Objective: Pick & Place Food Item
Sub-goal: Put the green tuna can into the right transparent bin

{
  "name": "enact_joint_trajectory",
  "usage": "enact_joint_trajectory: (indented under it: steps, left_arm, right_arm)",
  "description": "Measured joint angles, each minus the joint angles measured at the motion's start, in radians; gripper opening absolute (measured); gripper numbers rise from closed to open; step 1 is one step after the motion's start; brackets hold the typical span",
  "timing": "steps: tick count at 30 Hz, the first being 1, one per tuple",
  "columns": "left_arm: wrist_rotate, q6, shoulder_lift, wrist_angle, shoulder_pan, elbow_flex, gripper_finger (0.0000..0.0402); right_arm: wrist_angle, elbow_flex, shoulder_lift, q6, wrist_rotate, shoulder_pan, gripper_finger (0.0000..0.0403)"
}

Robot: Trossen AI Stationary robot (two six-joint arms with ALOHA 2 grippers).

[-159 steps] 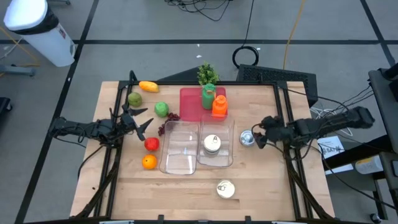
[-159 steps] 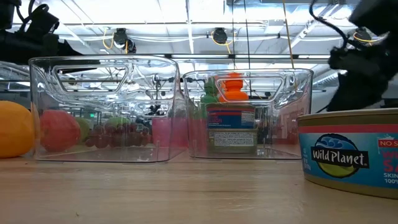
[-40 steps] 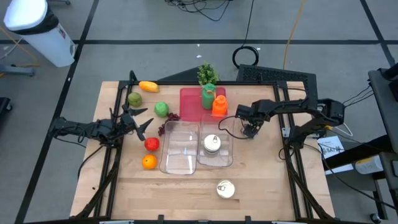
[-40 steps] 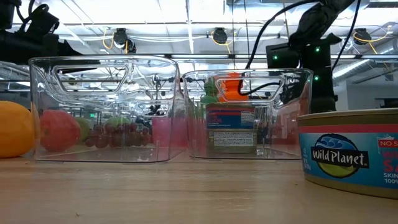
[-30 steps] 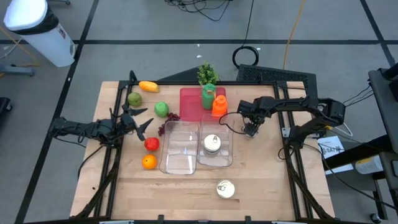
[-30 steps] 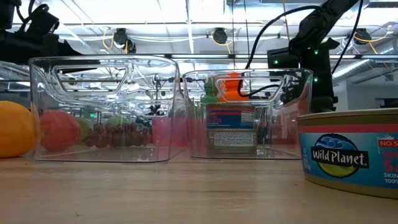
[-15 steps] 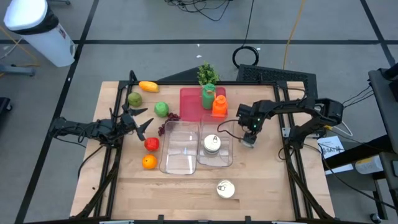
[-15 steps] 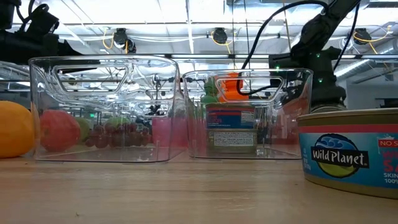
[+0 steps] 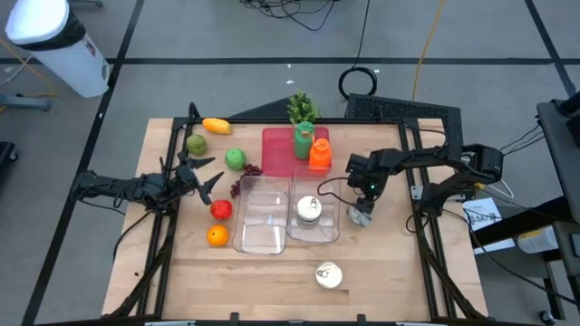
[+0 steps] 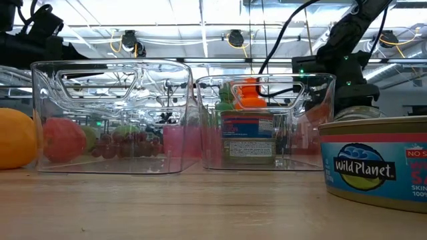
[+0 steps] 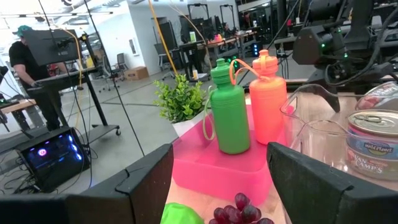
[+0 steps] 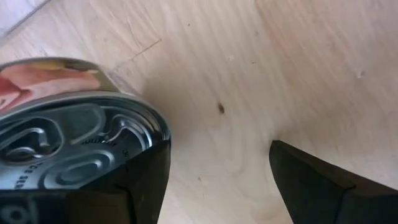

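Note:
A small tin can (image 9: 361, 216) with a pull-tab lid is tipped up on the wood just right of the right-hand clear bin (image 9: 337, 195). My right gripper (image 9: 363, 205) hangs over it, pointing down and open. In the right wrist view the can (image 12: 68, 143) sits off to one side of the right gripper (image 12: 217, 155), partly behind one finger (image 12: 140, 180), with bare wood between the fingers. The can's top (image 10: 360, 115) peeks up in the low view. My left gripper (image 9: 210, 179) waits open at the table's left, by the fruit. My right gripper comes from above, pointing down, with one finger at the can's lid rim (image 12: 158, 127). The finger itself covers that spot, so I cannot tell whether it touches the can. The can is tipped up on its edge, outside the gap between the fingers.
Two clear bins (image 9: 261, 217) sit mid-table, and the right one holds a can (image 9: 309, 209). A flat Wild Planet tin (image 9: 328, 274) lies near the front edge. Fruit (image 9: 220, 210) lies left of the bins. Behind them are a pink tray (image 9: 279, 149), two bottles (image 9: 303, 140) and a plant (image 9: 302, 107).
My right gripper has moved toward the table's near edge, along the right bin's side, and has come lower. The small can, hidden under the gripper a second ago, now shows at its fingertips.

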Motion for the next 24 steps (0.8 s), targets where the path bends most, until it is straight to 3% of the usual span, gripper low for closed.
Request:
enact_joint_trajectory:
  steps: [24]
  left_arm:
    - [0.0,0.0,0.0,0.0,0.0,0.0,0.0273]
  right_arm:
    - [0.07,-0.042,0.002,0.061,0.03,-0.09,0.0263]
